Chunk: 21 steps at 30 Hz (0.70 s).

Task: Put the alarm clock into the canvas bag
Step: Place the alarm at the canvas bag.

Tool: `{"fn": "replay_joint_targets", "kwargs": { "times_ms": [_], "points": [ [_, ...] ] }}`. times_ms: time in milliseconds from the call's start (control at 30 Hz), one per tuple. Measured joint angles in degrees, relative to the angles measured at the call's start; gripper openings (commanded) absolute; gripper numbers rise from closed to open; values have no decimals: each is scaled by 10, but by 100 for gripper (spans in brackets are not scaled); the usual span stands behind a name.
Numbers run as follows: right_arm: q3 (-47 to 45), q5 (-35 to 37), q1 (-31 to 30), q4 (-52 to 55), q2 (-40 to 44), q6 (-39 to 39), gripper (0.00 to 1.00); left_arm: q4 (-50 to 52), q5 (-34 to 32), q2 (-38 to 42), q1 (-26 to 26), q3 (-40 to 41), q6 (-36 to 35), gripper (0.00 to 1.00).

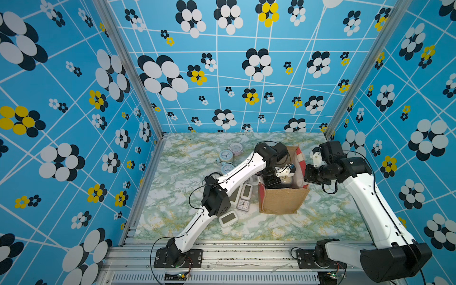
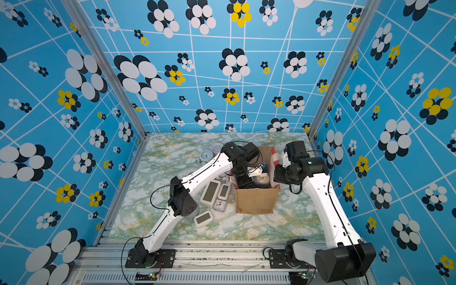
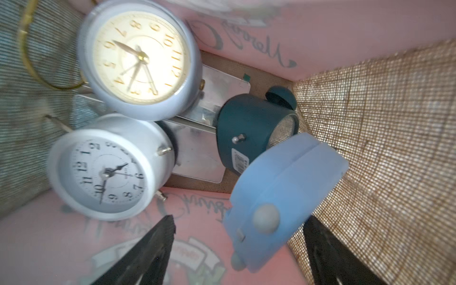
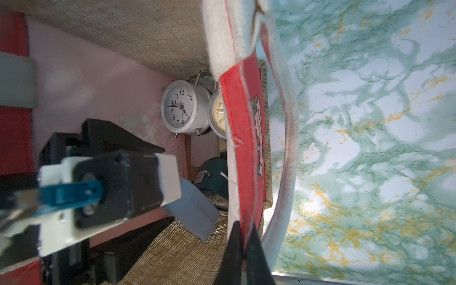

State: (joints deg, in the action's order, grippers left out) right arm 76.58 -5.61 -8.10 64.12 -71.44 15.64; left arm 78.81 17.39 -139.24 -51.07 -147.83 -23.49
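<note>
The canvas bag stands upright at mid-table, tan burlap with red side panels. My left gripper reaches down inside it, open. A pale blue alarm clock lies blurred between the spread fingers, loose against the burlap wall. On the bag's floor lie a white round clock, a cream-faced clock and a dark teal clock. My right gripper is shut on the bag's red side panel at the rim.
Several clocks lie on the marble table left of the bag: round ones at the back, white digital ones and a small square one nearer the front. The left arm passes over them. A white handle hangs outside the bag.
</note>
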Motion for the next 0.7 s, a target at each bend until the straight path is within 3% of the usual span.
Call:
{"fn": "replay_joint_targets", "kwargs": {
  "times_ms": [200, 467, 700],
  "points": [
    [0, 10, 0, 0, 0, 3, 15, -42, 5, 42, 13, 5, 19, 92],
    [0, 23, 0, -2, 0, 5, 22, -105, 12, 103, 30, 55, 66, 85],
    [0, 36, 0, -5, 0, 10, 32, -158, 7, 156, 50, 90, 163, 78]
  ]
}}
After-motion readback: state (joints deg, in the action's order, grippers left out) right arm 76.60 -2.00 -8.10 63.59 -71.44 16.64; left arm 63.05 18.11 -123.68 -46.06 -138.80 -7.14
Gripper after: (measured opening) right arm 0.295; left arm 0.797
